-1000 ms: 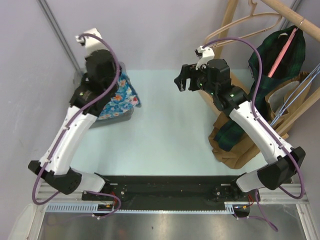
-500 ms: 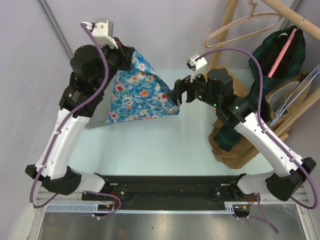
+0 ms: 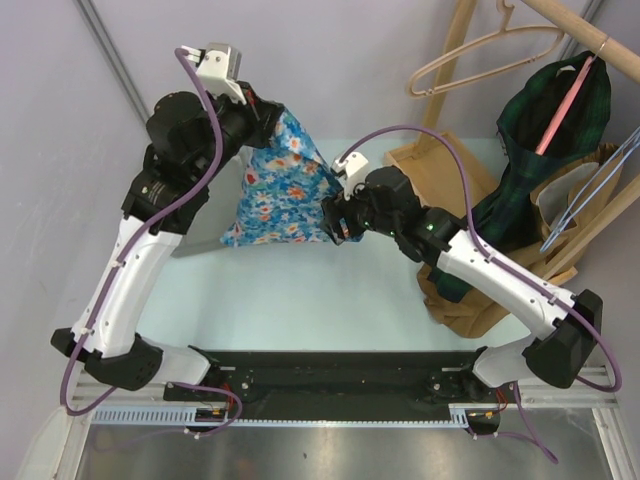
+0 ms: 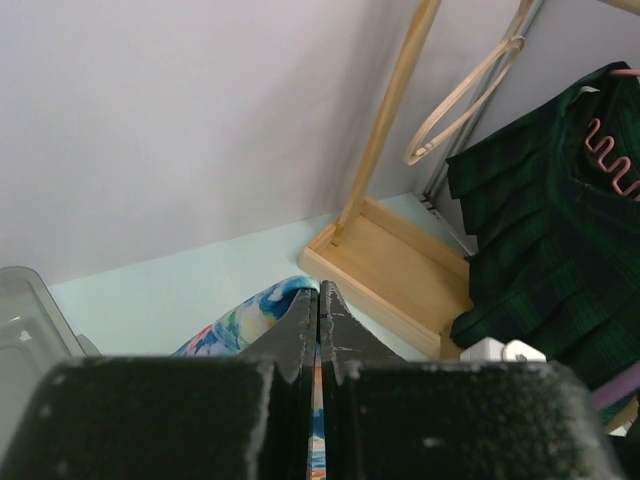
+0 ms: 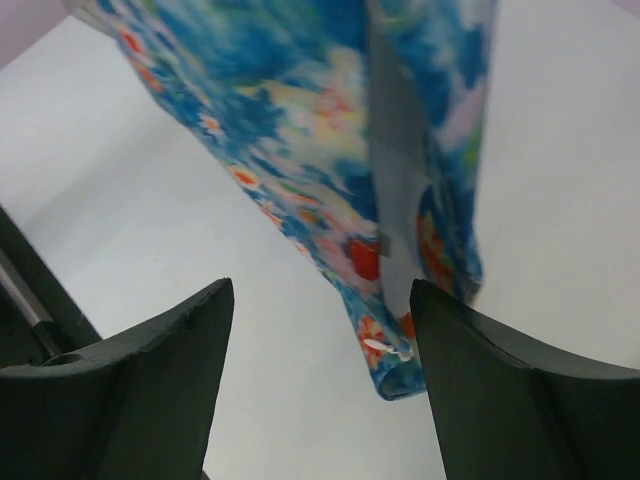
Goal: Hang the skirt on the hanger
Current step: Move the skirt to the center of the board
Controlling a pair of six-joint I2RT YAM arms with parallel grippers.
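Skirt (image 3: 280, 190) hangs from clamped left pincer (image 4: 318, 310); right pincer (image 5: 320, 295) gapes at hem; green garment (image 3: 525, 112) beyond.

Top looks down; wrist cameras (close) share the skirt (image 3: 282, 190).

Left arm (image 3: 130, 272) reared high off its base, elbow bent, wrist tipped over the top of the skirt (image 3: 275, 190). Left gripper (image 3: 270, 112) pinched on the skirt's peak, fingers (image 4: 300, 335) pressed flat together with cloth between them. Right arm (image 3: 500, 282) stretched low and leftward toward the skirt's lower right corner. Right gripper (image 3: 335, 215) has jaws spread wide, that corner hanging between them, nearer one side.
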